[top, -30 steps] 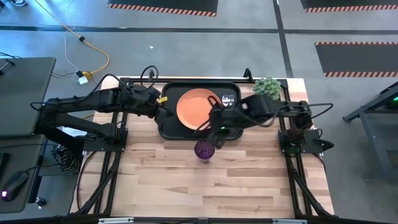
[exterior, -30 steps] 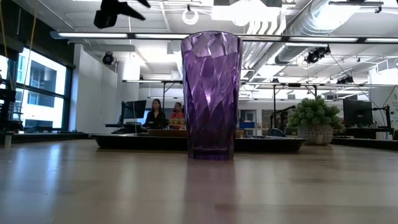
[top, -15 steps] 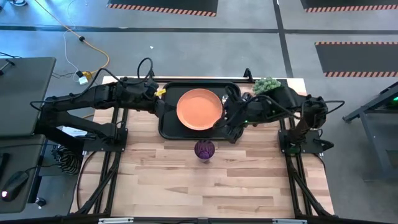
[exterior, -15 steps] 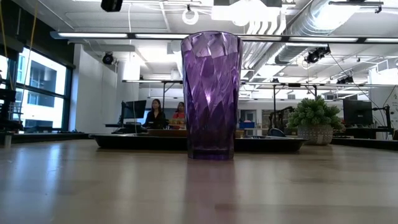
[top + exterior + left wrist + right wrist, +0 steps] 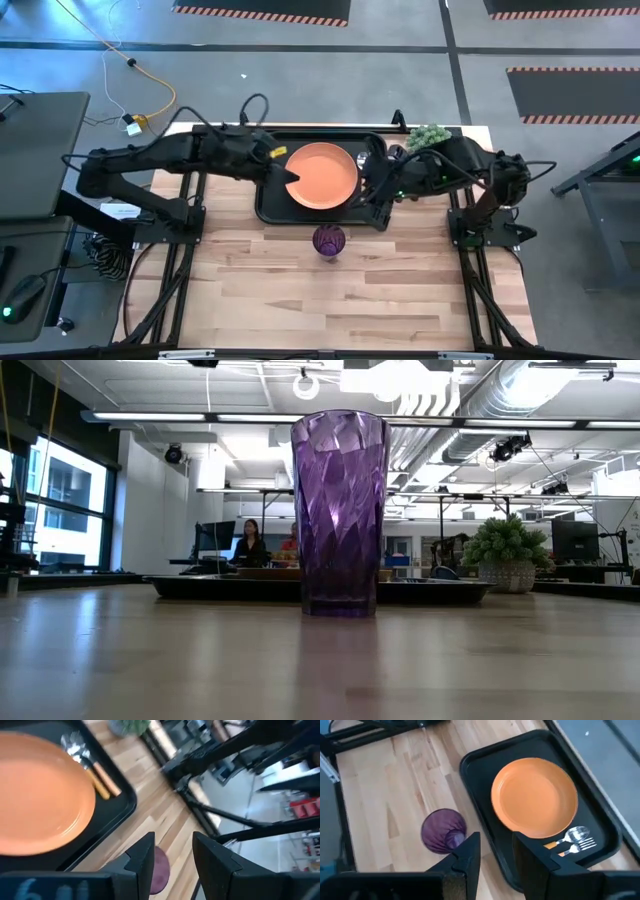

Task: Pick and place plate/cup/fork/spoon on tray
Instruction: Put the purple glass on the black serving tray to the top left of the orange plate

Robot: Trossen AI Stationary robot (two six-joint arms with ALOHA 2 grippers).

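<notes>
Jaws of both grippers stand apart, empty, above the tray [image 5: 268, 205]; cup [image 5: 329, 240] on table.

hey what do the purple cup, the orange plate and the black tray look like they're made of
The cup: probably clear tinted plastic or glass; it is see-through, faceted and glossy.
The plate: likely plastic or melamine; flat, even orange with a soft sheen, though glazed ceramic is possible.
The tray: looks like moulded plastic; matte black, rounded corners, raised rim.
</notes>
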